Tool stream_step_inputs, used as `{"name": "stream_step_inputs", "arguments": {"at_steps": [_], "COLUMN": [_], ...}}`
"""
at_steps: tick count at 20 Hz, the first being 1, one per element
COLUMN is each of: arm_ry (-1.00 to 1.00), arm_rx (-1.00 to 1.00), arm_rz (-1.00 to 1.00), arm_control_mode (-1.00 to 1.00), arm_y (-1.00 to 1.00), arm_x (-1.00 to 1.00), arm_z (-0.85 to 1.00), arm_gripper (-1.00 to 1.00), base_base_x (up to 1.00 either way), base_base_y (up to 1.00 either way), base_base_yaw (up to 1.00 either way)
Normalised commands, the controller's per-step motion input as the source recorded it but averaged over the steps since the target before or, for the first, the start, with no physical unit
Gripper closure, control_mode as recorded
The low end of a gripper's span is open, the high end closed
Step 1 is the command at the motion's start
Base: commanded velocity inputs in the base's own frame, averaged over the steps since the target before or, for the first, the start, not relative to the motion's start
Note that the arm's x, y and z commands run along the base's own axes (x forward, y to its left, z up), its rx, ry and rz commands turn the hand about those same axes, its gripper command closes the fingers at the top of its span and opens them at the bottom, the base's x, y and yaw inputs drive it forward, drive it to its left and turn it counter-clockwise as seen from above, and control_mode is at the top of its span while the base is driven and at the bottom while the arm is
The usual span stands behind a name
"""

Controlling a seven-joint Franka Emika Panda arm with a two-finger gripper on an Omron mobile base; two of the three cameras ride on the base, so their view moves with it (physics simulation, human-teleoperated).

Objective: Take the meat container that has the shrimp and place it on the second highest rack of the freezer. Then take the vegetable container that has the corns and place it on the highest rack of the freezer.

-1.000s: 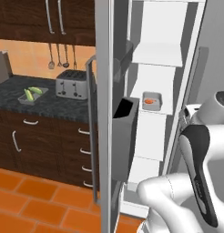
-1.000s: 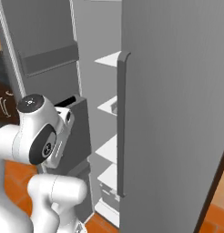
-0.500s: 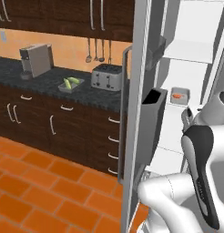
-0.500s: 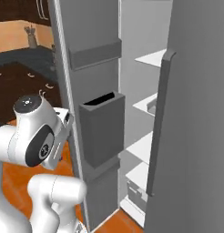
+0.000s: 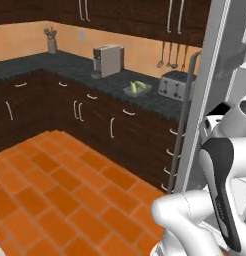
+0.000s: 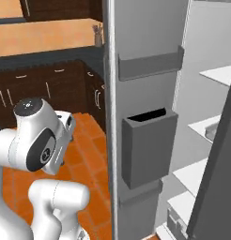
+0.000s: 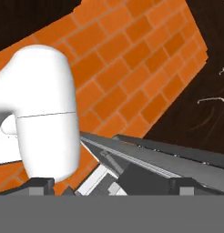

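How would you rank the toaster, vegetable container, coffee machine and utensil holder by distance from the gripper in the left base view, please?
1. toaster, rightmost.
2. vegetable container, just left of it.
3. coffee machine, further left.
4. utensil holder, far corner.

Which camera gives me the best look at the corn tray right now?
The left base view: the vegetable container sits in plain sight on the counter beside the toaster, both corns inside. The other views give no usable look.

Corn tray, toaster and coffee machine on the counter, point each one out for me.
vegetable container (image 5: 137,91), left base view, on the tray's near rim below the corns.
toaster (image 5: 171,87), left base view, on its front face.
coffee machine (image 5: 109,59), left base view, on its upper body.
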Motion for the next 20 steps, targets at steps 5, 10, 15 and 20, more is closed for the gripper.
{"name": "stream_step_inputs", "arguments": {"at_steps": [5, 10, 15, 20], "arm_ry": [0.00, 0.00, 0.00, 0.00], "arm_rx": [0.00, 0.00, 0.00, 0.00], "arm_rz": [0.00, 0.00, 0.00, 0.00], "arm_control_mode": [1.00, 1.00, 1.00, 1.00], "arm_y": [0.00, 0.00, 0.00, 0.00], "arm_x": [0.00, 0.00, 0.00, 0.00], "arm_z": [0.00, 0.00, 0.00, 0.00], "arm_gripper": [-1.00, -1.00, -1.00, -1.00], "base_base_x": [-0.57, -0.15, 0.74, 1.00], "base_base_y": [0.99, 0.96, 0.55, 0.12], "base_base_yaw": [0.71, 0.73, 0.32, -0.01]}}
